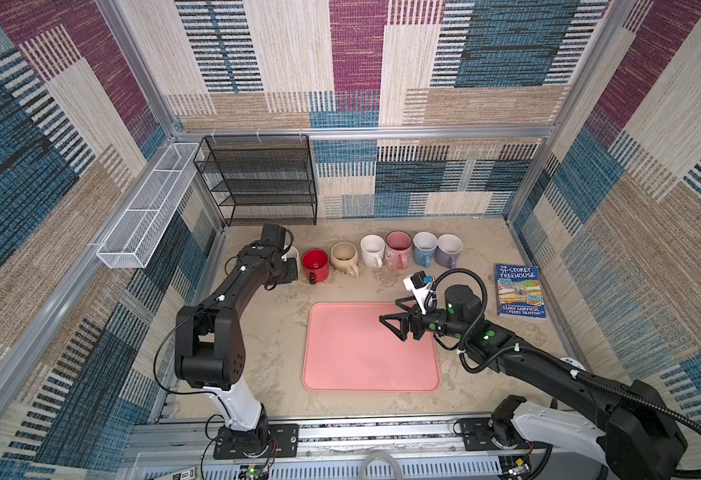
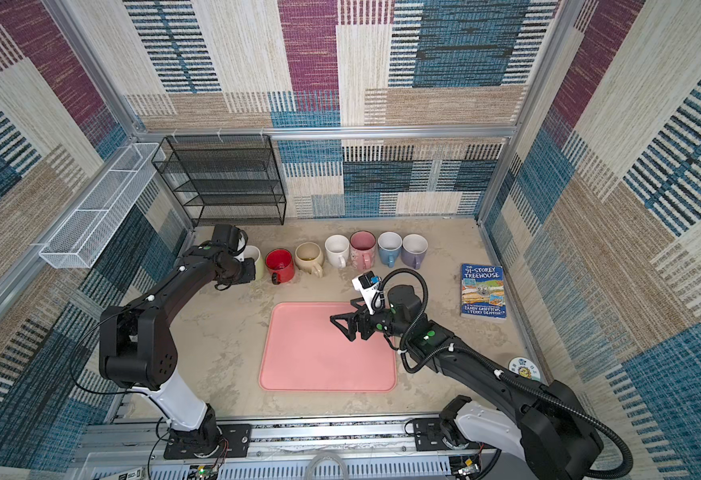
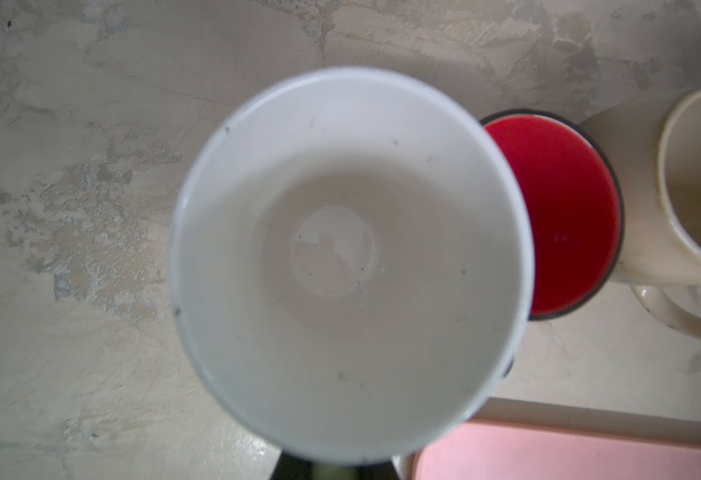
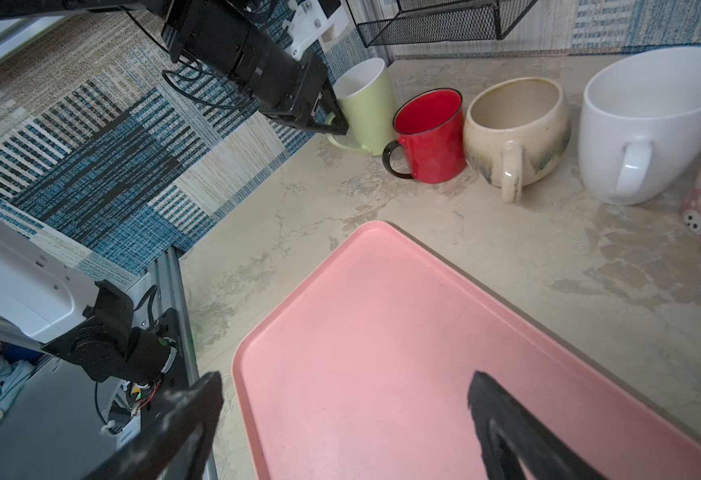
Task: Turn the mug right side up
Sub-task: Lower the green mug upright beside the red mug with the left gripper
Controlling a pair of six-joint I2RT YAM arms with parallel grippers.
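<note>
Top views both show seven upright mugs (image 1: pixel 371 249), one tray (image 1: pixel 353 357), one book (image 1: pixel 519 291).

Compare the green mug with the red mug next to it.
The green mug is taller, pale outside and white inside; the red mug is squatter, red throughout with a dark rim. The left gripper pinches the green mug's handle; the red mug stands free. Both are upright, open end up.

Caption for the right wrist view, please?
Left gripper grips the green mug by its handle; right gripper open above pink tray.
</note>
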